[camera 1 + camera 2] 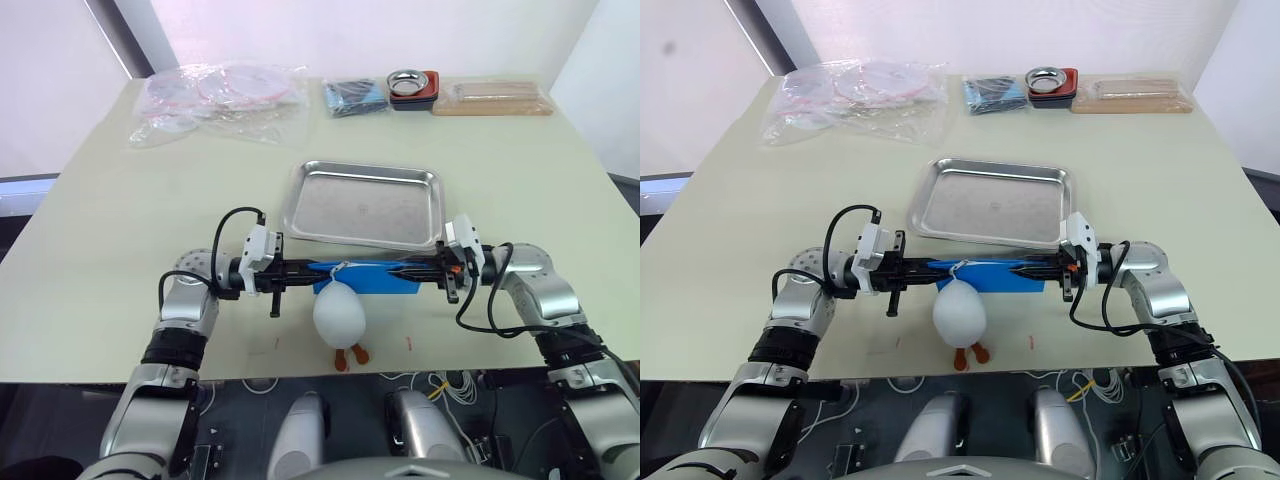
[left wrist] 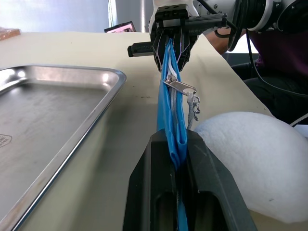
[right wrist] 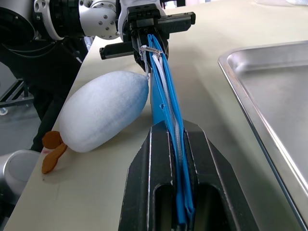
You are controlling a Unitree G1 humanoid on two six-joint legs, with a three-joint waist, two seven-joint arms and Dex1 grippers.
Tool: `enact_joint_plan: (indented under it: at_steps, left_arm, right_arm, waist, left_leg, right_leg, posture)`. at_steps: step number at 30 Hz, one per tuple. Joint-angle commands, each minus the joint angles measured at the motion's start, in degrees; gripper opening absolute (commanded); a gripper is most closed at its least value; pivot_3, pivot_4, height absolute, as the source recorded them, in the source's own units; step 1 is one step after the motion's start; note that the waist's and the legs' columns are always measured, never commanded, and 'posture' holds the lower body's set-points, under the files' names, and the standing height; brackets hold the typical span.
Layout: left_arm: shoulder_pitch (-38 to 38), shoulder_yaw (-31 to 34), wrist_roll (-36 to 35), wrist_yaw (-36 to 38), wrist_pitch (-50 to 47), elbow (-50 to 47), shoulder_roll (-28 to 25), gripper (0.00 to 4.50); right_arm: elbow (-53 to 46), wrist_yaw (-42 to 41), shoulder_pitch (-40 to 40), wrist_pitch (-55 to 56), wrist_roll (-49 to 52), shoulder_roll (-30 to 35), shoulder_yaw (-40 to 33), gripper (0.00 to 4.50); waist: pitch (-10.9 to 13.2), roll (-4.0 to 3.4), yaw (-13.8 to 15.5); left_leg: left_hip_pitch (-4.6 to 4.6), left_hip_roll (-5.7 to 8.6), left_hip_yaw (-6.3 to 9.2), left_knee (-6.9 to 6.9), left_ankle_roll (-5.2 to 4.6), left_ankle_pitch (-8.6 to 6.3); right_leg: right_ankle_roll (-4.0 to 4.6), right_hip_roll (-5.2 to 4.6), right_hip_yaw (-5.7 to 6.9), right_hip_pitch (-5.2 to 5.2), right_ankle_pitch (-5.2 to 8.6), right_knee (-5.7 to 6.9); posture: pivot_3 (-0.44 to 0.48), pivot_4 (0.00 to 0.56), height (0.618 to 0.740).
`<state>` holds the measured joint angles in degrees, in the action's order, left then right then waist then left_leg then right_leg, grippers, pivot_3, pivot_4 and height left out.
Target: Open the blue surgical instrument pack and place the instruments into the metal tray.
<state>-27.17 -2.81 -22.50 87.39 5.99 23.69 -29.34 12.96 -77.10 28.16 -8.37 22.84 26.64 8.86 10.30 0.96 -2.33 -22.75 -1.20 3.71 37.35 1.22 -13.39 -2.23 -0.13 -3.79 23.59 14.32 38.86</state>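
Note:
The blue surgical instrument pack (image 1: 370, 275) stands on edge just in front of the metal tray (image 1: 365, 205), stretched between both grippers. My left gripper (image 1: 312, 268) is shut on its left end and my right gripper (image 1: 405, 268) on its right end. In the left wrist view my fingers (image 2: 207, 163) clamp the blue fabric (image 2: 171, 106), and a silver zipper pull (image 2: 179, 85) sits on its top edge. A white plush toy (image 1: 340, 315) with orange feet hangs from that pull on a cord. The instruments are hidden. The tray holds nothing.
Along the table's far edge lie clear plastic bags (image 1: 220, 100), a small dark-blue packet (image 1: 353, 96), a round metal bowl in a red holder (image 1: 413, 86) and a wrapped tan item (image 1: 492, 98). The table's front edge runs just in front of the plush toy.

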Motion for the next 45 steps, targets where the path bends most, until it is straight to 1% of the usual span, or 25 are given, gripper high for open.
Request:
enact_joint_plan:
  at_steps: [1, 3, 4, 5, 6, 9, 10, 12, 15, 20, 25, 30, 33, 36, 37, 40, 41, 42, 43, 44, 45]
  left_arm:
    - [-0.3, -0.5, 0.2, -0.08, -2.18, -0.98, -0.44, 0.0]
    - [-0.27, -0.04, 0.48, -1.02, -3.42, -1.31, -1.32, 0.0]
    - [-0.48, 0.94, -0.03, -1.95, -5.12, -1.57, -2.07, 0.73]
    - [-0.62, 1.64, -0.44, -2.63, -6.38, -1.8, -2.59, 1.05]
    - [-0.35, 2.44, -0.94, -3.08, -7.18, -2.43, -3.28, 1.5]
    - [1.06, 3.79, -2.06, -3.69, -8.39, -4.52, -4.63, 3.03]
    - [2.21, 4.35, -2.47, -3.63, -9.06, -5.92, -5.37, 3.61]
    - [5.22, 5.76, -3.82, -3.68, -10.91, -9.58, -7.15, 4.43]
    - [9.68, 7.79, -6.25, -4.56, -14.17, -15.54, -9.31, 4.43]
    - [16.34, 9.02, -9.48, -7.02, -20.0, -25.18, -11.48, 4.43]
    - [21.67, 7.36, -10.22, -9.97, -23.95, -32.85, -11.88, 4.43]
    - [23.69, 5.07, -8.34, -13.99, -23.5, -35.59, -9.61, 4.43]
    - [23.28, 2.78, -5.19, -15.73, -21.15, -33.98, -8.19, 4.43]
    - [22.43, 1.57, -5.33, -15.88, -21.6, -33.73, -7.46, 4.43]
    - [22.36, 1.11, -5.21, -15.64, -21.75, -33.78, -7.62, 4.22]
    - [22.24, 0.06, -3.72, -15.06, -19.91, -32.36, -7.82, 3.4]
    - [22.17, -0.15, -3.64, -14.86, -19.98, -31.99, -8.0, 2.85]
    - [22.11, -0.29, -3.59, -14.77, -19.99, -31.74, -8.14, 2.46]
    - [22.03, -0.36, -3.52, -14.58, -19.93, -31.54, -8.26, 2.19]
    - [21.98, -0.31, -3.5, -14.46, -19.86, -31.41, -8.3, 1.64]
    - [21.95, -0.23, -3.52, -14.36, -19.75, -31.31, -8.3, 1.24]
  right_arm:
    - [-0.22, 0.01, 0.4, 0.94, 0.19, -0.17, -1.12, 0.09]
    - [0.17, -0.12, 0.48, 1.07, -0.18, -0.11, -0.88, 0.09]
    - [0.66, -0.61, 0.58, 1.68, -0.55, 0.01, -0.62, 0.0]
    - [1.04, -0.99, 0.67, 2.15, -0.8, 0.09, -0.44, 0.0]
    - [1.3, -1.23, 0.73, 2.46, -0.71, 0.01, -0.5, 0.0]
    - [1.54, -1.33, 0.87, 2.43, -0.26, -0.32, -0.77, 0.0]
    - [1.75, -1.36, 0.99, 2.57, -0.33, -0.38, -0.75, 0.0]
    - [2.02, -1.45, 1.22, 2.61, -0.37, -0.5, -0.71, 0.0]
    - [2.74, -1.61, 1.6, 2.8, -0.5, -0.65, -0.78, 0.0]
    - [3.64, -1.62, 1.92, 3.07, -0.87, -0.93, -0.79, 0.0]
    - [3.93, -1.59, 1.86, 3.5, -1.35, -1.3, -0.63, 0.0]
    - [4.06, -1.44, 1.97, 3.73, -1.62, -1.57, -0.55, 0.0]
    - [4.31, -1.19, 2.12, 4.53, -2.16, -1.63, -0.52, 0.0]
    - [4.69, -1.22, 2.33, 4.91, -2.55, -1.84, -0.5, 0.0]
    - [4.79, -1.25, 2.37, 4.99, -2.61, -1.88, -0.5, 0.0]
    - [5.26, -1.16, 2.71, 5.38, -2.84, -2.13, -0.48, 0.0]
    - [5.47, -1.06, 2.83, 5.69, -3.01, -2.22, -0.45, 0.0]
    - [5.6, -1.01, 2.89, 5.93, -3.17, -2.27, -0.41, 0.0]
    - [5.69, -1.01, 2.95, 6.04, -3.28, -2.3, -0.36, 0.0]
    - [5.74, -0.98, 3.0, 6.08, -3.33, -2.36, -0.36, 0.0]
    - [5.77, -0.94, 3.04, 6.06, -3.33, -2.41, -0.37, 0.0]
  waist:
    - [0.0, 0.0, 0.0]
    - [0.0, 0.0, 0.0]
    - [0.0, 0.0, 0.0]
    - [0.0, 0.0, -0.04]
    - [0.0, 0.0, -0.06]
    - [0.0, 0.0, -0.08]
    - [0.0, 0.0, -0.08]
    - [0.0, -0.01, -0.1]
    - [0.01, -0.01, -0.18]
    - [0.02, 0.0, -0.02]
    - [0.02, 0.0, -0.1]
    - [0.02, 0.0, -0.08]
    - [0.02, 0.0, -0.08]
    - [0.02, 0.0, -0.09]
    - [0.02, 0.0, -0.09]
    - [0.02, 0.0, -0.15]
    - [0.02, 0.0, -0.17]
    - [0.02, 0.0, -0.19]
    - [0.02, 0.0, -0.19]
    - [0.01, 0.0, -0.18]
    - [0.01, 0.0, -0.17]
  left_leg:
    - [0.0, 0.0, 0.0, 0.0, 0.0, 0.0]
    - [0.0, 0.0, 0.0, 0.0, 0.0, 0.0]
    - [0.01, 0.0, 0.0, 0.0, 0.0, 0.0]
    - [0.01, 0.0, 0.0, 0.0, 0.0, 0.0]
    - [0.02, 0.0, 0.0, 0.0, 0.0, 0.0]
    - [0.02, -0.02, 0.01, 0.0, 0.0, 0.0]
    - [0.01, -0.02, 0.01, 0.0, 0.0, 0.0]
    - [0.01, -0.02, -0.02, 0.0, 0.0, 0.0]
    - [0.02, -0.06, -0.03, -0.01, 0.0, 0.0]
    - [0.05, -0.08, -0.01, -0.01, 0.0, 0.0]
    - [0.08, -0.09, -0.07, -0.01, 0.0, 0.0]
    - [0.11, -0.09, -0.09, -0.01, 0.0, 0.0]
    - [0.12, -0.09, -0.11, -0.01, 0.0, 0.0]
    - [0.12, -0.09, -0.11, -0.01, 0.0, 0.0]
    - [0.12, -0.09, -0.11, -0.01, 0.0, 0.0]
    - [0.13, -0.09, -0.12, -0.01, 0.0, 0.0]
    - [0.13, -0.09, -0.13, -0.01, 0.0, 0.0]
    - [0.13, -0.09, -0.13, -0.01, 0.0, 0.0]
    - [0.13, -0.09, -0.13, -0.01, 0.0, 0.0]
    - [0.13, -0.09, -0.13, -0.01, 0.0, 0.0]
    - [0.13, -0.1, -0.13, -0.01, 0.0, 0.0]
  right_leg:
    - [-0.04, 0.0, 0.0, 0.0, 0.03, 0.0]
    - [-0.12, 0.0, 0.0, -0.01, 0.07, 0.0]
    - [-0.12, 0.0, 0.0, -0.01, 0.07, 0.01]
    - [-0.12, 0.0, 0.0, -0.01, 0.07, 0.01]
    - [-0.13, 0.01, 0.0, 0.0, 0.07, 0.02]
    - [-0.13, 0.02, 0.01, 0.0, 0.08, 0.01]
    - [-0.13, 0.01, 0.0, 0.0, 0.08, 0.0]
    - [-0.12, 0.0, -0.01, 0.0, 0.07, -0.01]
    - [-0.11, 0.01, -0.02, 0.0, 0.07, 0.0]
    - [-0.12, 0.02, 0.0, 0.0, 0.08, 0.02]
    - [-0.11, 0.02, -0.04, 0.0, 0.08, 0.0]
    - [-0.1, 0.03, -0.05, -0.01, 0.08, 0.02]
    - [-0.1, 0.03, -0.07, -0.01, 0.07, 0.01]
    - [-0.09, 0.04, -0.07, -0.01, 0.06, 0.02]
    - [-0.09, 0.04, -0.08, -0.01, 0.06, 0.02]
    - [-0.09, 0.04, -0.09, -0.01, 0.06, 0.02]
    - [-0.09, 0.04, -0.09, -0.01, 0.06, 0.02]
    - [-0.09, 0.04, -0.09, -0.01, 0.06, 0.02]
    - [-0.08, 0.05, -0.09, -0.01, 0.06, 0.02]
    - [-0.08, 0.05, -0.09, 0.0, 0.06, 0.02]
    - [-0.08, 0.05, -0.08, -0.01, 0.06, 0.02]
  posture:
    - [0.0, 0.15, 0.74]
    - [0.0, 0.15, 0.74]
    - [0.0, 0.15, 0.74]
    - [0.0, 0.15, 0.74]
    - [0.0, 0.15, 0.74]
    - [0.0, 0.15, 0.74]
    - [0.0, 0.15, 0.74]
    - [0.0, 0.15, 0.74]
    - [0.0, 0.15, 0.74]
    - [0.0, 0.15, 0.74]
    - [0.0, 0.15, 0.74]
    - [0.0, 0.15, 0.74]
    - [0.0, 0.15, 0.74]
    - [0.0, 0.15, 0.74]
    - [0.0, 0.15, 0.74]
    - [0.0, 0.15, 0.74]
    - [0.0, 0.15, 0.74]
    - [0.0, 0.15, 0.74]
    - [0.0, 0.15, 0.74]
    - [0.0, 0.15, 0.74]
    - [0.0, 0.15, 0.74]
